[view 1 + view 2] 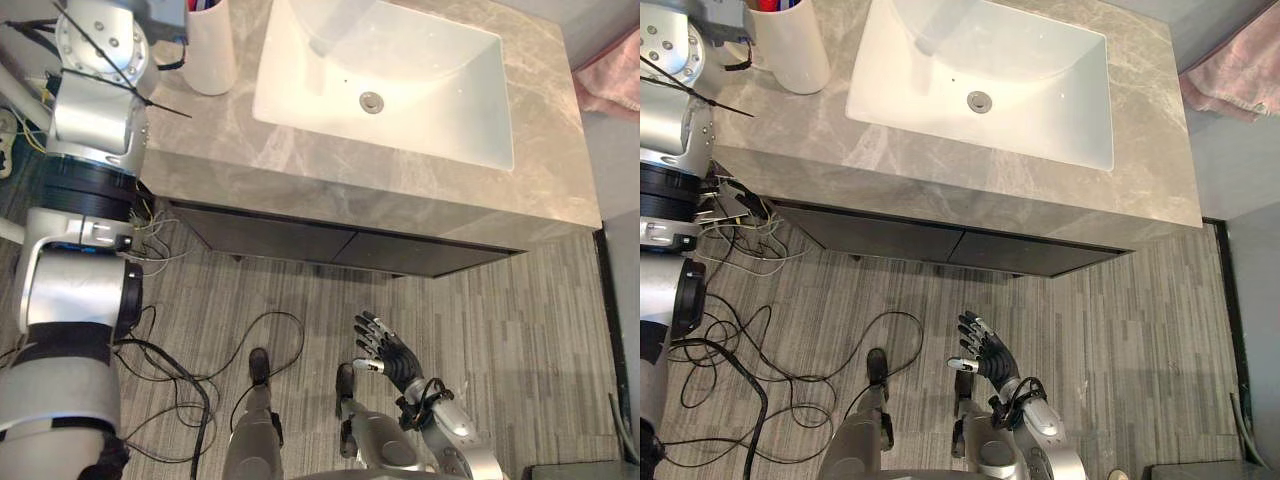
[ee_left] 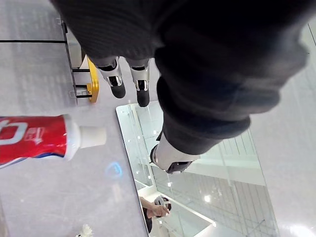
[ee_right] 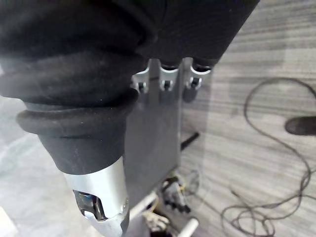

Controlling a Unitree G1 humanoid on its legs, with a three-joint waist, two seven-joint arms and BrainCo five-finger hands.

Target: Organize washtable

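Washtable tidying, judged nearly complete.
Grey marble counter [image 1: 350,190] carries white cylindrical cup [image 1: 210,55] beside white rectangular basin [image 1: 420,110]; left hand [image 2: 140,91], right hand [image 1: 388,358] open-fingered, empty.

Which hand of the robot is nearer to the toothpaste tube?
Left. The left hand is over the washtable, close to the toothpaste tube. The right hand hangs low over the floor, in front of it.

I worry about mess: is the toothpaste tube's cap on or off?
On. The red toothpaste tube ends in its white cap, and no paste shows on the counter around it.
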